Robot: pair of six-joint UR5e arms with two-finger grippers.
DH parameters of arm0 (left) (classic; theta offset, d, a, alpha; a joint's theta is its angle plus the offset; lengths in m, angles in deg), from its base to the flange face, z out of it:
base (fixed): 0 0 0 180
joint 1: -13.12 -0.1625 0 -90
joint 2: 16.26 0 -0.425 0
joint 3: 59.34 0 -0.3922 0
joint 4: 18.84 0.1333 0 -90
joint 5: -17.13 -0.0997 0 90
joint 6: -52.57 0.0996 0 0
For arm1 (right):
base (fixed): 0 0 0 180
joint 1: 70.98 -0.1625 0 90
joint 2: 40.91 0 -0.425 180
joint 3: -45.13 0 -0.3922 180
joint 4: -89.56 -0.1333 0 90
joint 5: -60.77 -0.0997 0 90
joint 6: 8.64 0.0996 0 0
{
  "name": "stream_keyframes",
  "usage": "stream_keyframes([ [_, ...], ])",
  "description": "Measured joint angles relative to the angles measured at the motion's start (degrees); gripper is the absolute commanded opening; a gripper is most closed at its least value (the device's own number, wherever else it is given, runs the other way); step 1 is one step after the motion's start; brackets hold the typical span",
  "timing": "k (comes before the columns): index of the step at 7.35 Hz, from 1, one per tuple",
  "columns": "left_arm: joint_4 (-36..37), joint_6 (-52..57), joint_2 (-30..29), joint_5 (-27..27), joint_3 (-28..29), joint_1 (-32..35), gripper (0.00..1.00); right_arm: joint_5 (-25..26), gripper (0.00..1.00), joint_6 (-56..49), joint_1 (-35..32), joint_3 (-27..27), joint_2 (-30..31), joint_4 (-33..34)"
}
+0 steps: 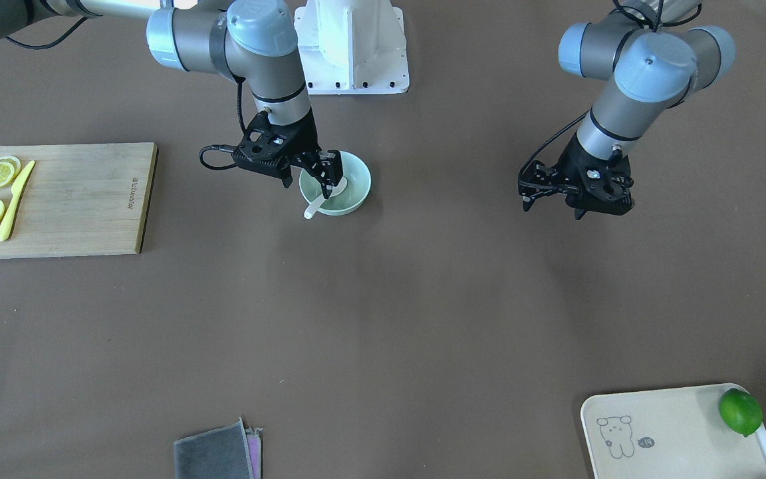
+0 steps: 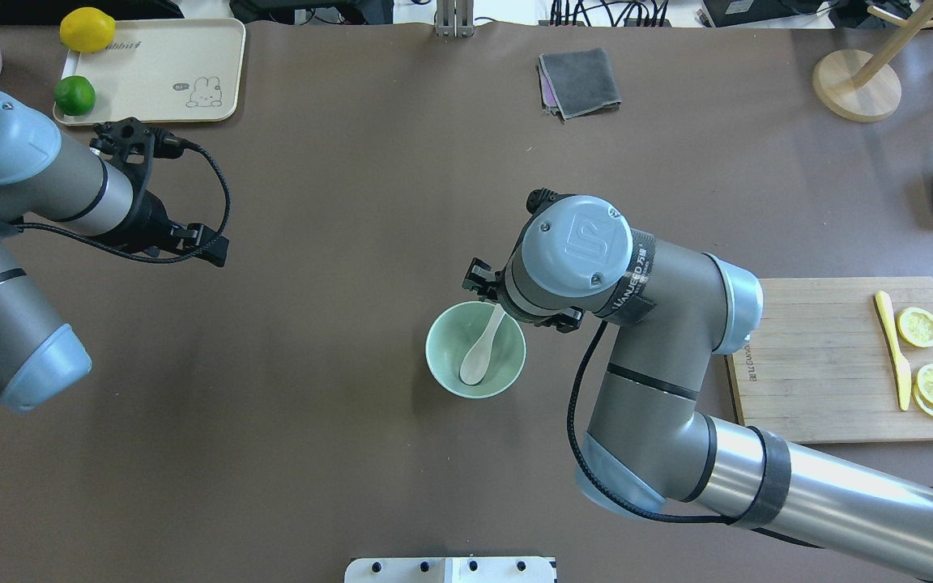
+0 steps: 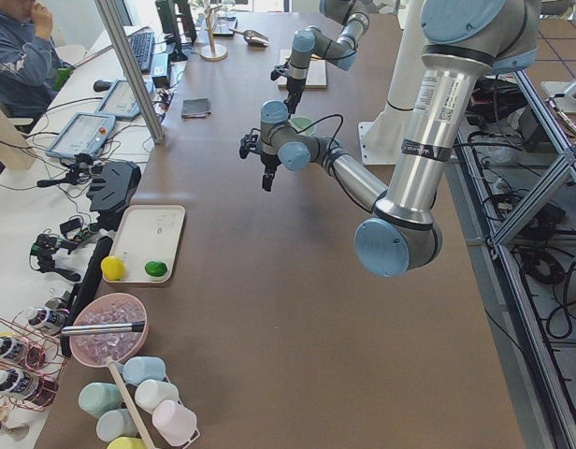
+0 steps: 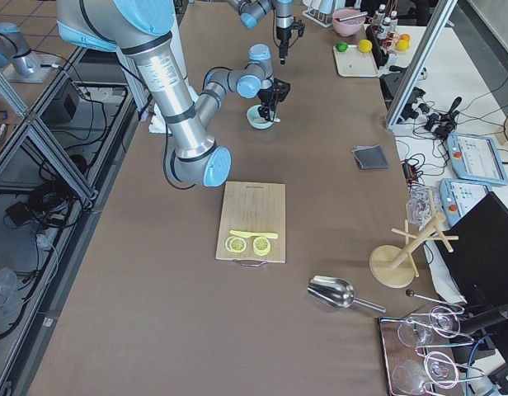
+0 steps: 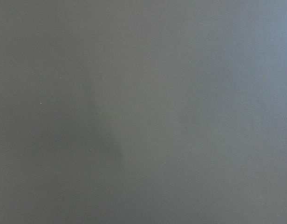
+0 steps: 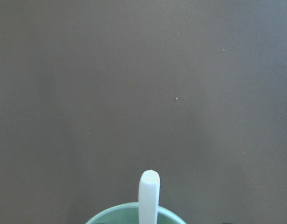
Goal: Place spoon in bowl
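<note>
The pale mint-green bowl (image 1: pixel 356 199) stands mid-table; it also shows in the overhead view (image 2: pixel 436 356). The white spoon (image 2: pixel 479 355) lies in it, scoop down inside, with its handle (image 1: pixel 312 210) leaning out over the rim on the side away from the robot. My right gripper (image 1: pixel 310 181) hangs just above the bowl over the handle end, and its jaws look apart, not pressing on the spoon. The right wrist view shows the handle tip (image 6: pixel 149 196) and the bowl rim (image 6: pixel 106 215), but no fingers. My left gripper (image 1: pixel 551 209) hovers open and empty over bare table, far from the bowl.
A wooden cutting board (image 1: pixel 70 199) with lemon slices and a yellow knife (image 1: pixel 16 199) lies on the right arm's side. A cream bear tray (image 1: pixel 662 432) holds a lime (image 1: pixel 741 411). A grey cloth (image 1: pixel 217 456) lies at the far edge.
</note>
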Motion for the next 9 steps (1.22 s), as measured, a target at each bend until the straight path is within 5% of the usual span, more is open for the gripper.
stream_keyframes([
  [4, 3.7, 24.0, 8.2, 5.2, 1.6, 15.3, 0.97, -14.7, 1.00, -32.0, -17.9, 14.0, 20.1, 5.2],
  [9, 13.3, 58.5, 17.0, 13.2, 6.8, 35.2, 0.98, -27.4, 1.00, -81.1, -46.4, 7.1, 37.6, 5.1],
])
